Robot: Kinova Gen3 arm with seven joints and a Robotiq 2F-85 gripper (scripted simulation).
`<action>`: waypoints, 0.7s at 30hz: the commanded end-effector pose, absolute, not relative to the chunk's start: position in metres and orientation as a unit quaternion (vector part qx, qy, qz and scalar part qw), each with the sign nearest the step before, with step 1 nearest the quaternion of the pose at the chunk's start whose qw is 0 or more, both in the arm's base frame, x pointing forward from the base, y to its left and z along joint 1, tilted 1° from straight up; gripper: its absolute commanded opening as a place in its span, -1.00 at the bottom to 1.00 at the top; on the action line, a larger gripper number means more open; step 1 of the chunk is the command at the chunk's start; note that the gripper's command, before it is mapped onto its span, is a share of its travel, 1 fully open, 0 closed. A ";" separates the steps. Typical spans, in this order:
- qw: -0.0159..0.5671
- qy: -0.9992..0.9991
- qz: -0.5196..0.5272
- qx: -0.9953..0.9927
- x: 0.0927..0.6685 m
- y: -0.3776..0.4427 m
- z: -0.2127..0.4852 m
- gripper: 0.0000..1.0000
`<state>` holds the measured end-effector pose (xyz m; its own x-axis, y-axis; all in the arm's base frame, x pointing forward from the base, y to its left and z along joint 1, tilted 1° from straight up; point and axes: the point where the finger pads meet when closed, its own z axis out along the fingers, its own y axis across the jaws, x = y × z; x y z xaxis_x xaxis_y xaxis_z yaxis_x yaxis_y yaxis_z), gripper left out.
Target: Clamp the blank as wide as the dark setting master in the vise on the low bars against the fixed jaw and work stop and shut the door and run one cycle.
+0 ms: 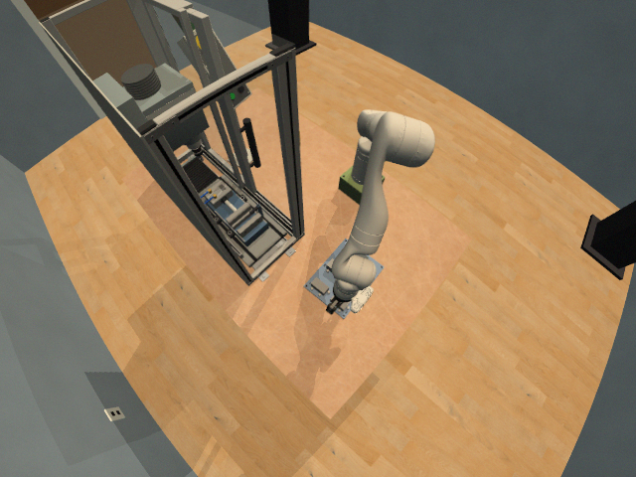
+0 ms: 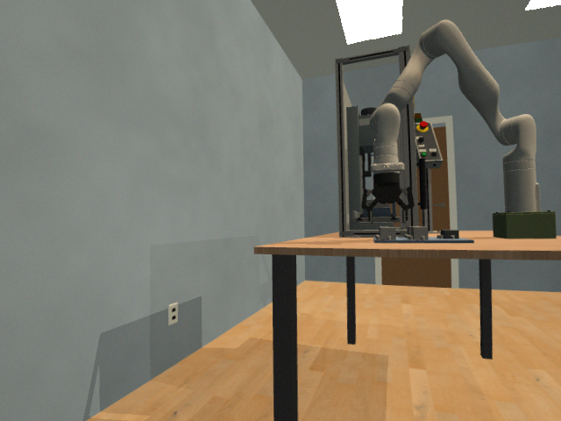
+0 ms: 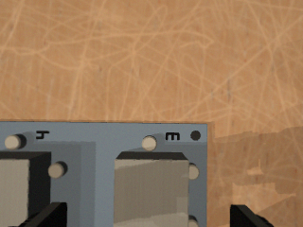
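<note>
My gripper (image 1: pixel 336 306) (image 2: pixel 387 207) (image 3: pixel 149 217) is open and empty above the blue plate (image 2: pixel 469 241) (image 3: pixel 105 142). A plain grey blank (image 3: pixel 151 194) lies between and below the fingertips in the wrist view. Another blank (image 3: pixel 13 199) is beside it at the left edge. Two grey blocks show low on the plate in the exterior view, a left one (image 2: pixel 387 233) and a middle one (image 2: pixel 417 232). The dark setting master (image 2: pixel 450 234) stands to their right. The vise (image 1: pixel 243 217) is inside the guard, its bars too small to judge. The arm hides part of the plate in the top view.
The guard frame (image 1: pixel 292 154) (image 2: pixel 338 149) stands beyond the plate. A black door handle (image 1: pixel 251 143) (image 2: pixel 422 183) is on its robot side. The control panel carries the black VISE AIR knob (image 2: pixel 420 139) and green CYCLE START (image 1: pixel 232 95) (image 2: pixel 423 153). Short pegs (image 3: pixel 149 143) stand beside the blanks.
</note>
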<state>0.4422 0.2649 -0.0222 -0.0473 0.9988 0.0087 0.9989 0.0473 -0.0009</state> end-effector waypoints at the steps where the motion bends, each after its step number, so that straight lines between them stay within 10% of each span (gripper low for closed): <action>1: 0.003 -0.724 -0.005 -0.690 0.443 0.265 -0.024 1.00; 21: 0.004 -0.724 -0.006 -0.690 0.444 0.266 -0.029 1.00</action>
<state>0.4424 0.2660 -0.0268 -0.0489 0.9988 0.0099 0.9988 0.0489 0.0014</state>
